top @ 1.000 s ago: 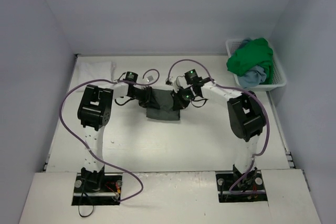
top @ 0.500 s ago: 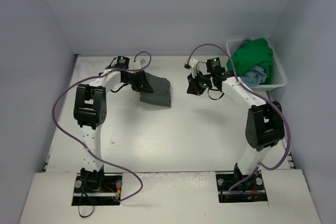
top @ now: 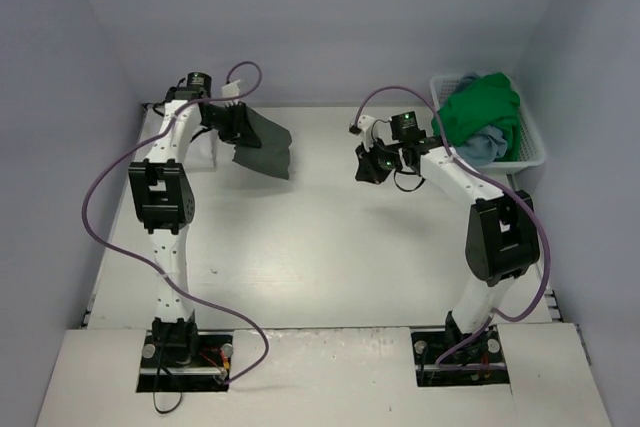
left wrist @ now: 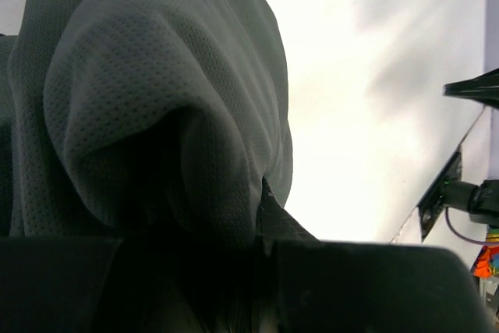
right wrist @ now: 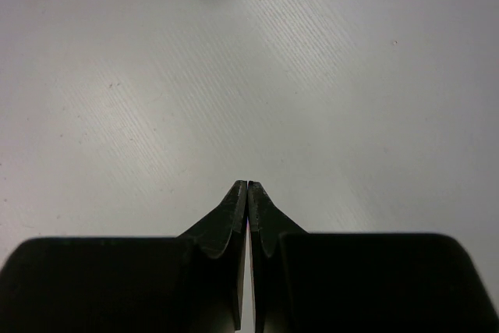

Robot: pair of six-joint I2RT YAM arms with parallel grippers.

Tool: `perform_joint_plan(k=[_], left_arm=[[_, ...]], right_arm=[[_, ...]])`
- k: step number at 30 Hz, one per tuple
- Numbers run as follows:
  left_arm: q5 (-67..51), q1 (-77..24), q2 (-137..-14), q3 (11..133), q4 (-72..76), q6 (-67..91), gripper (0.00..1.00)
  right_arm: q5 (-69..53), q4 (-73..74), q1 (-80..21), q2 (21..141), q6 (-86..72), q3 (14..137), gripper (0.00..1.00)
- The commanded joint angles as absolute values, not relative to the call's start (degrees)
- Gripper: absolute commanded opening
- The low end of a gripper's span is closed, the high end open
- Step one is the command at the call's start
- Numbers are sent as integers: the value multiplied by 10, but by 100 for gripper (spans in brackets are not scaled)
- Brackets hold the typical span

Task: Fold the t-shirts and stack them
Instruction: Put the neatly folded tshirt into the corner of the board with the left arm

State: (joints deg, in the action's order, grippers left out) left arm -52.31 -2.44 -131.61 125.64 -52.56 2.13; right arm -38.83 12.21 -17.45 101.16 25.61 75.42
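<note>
- The table (top: 330,237) looks different from a second ago. The middle is bare now, because the shirt that was there has gone.
- The white basket (top: 530,155) sits in the far right corner. The green shirt (top: 480,112) and the light blue shirt (top: 482,147) are heaped in it, just like before. Nobody has touched them, so I think those two still need folding.
- The dark grey shirt (top: 262,147) has moved the most. A second ago it was in the middle of the table, between my two hands. Now it is up by the far left corner, hanging in a bunch from my left hand. In my left wrist view the dark grey shirt (left wrist: 156,99) fills about the left half.
- The white shirt (top: 205,142) lies in that far left corner, mostly hidden behind my left arm. The dark shirt is just beside it now. I think the dark one goes on top of it next, to start the stack.
- My left gripper (top: 235,127) has its fingers close together, pinching the dark shirt. The cloth hides the tips.
- My right gripper (top: 366,169) has let go and pulled back to the right, well apart from the shirt. In my right wrist view the right gripper (right wrist: 247,193) has its fingers pressed together with nothing in them, over bare table.
</note>
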Motion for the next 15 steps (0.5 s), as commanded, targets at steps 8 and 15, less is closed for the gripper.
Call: perform_joint_plan(k=[8,15], left_arm=[[-534,68,-1331,1379,-644,-90,0],[-555,84,-1345,1455,-652,-98,0]], right_arm=[[-399,113,-184,1015,258,758,0],[-403,116,-185,1016,258,759,0]])
